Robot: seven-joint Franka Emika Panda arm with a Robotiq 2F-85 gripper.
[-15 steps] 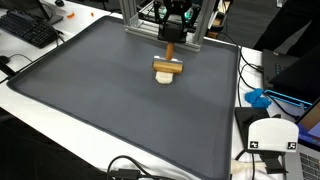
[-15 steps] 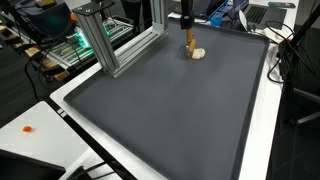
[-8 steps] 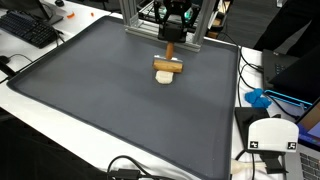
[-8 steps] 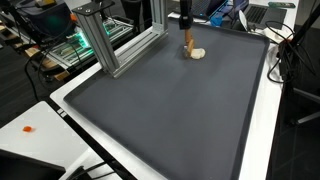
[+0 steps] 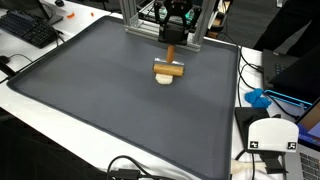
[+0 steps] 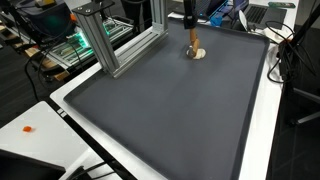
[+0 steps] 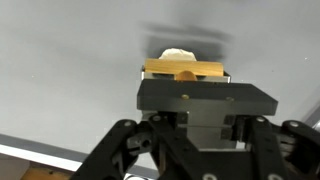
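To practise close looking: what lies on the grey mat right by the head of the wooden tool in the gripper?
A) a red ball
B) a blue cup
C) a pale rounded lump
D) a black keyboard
C: a pale rounded lump shows by the wooden tool held in the gripper.

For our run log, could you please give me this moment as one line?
gripper: shut on wooden dough roller | pose: handle upright, head beside pale lump | surface: grey mat

Dark grey mat (image 5: pixel 110 105) on white table (image 5: pixel 55 122), black keyboard (image 5: pixel 28 29) near one corner, aluminium post (image 6: pixel 99 45) beside it
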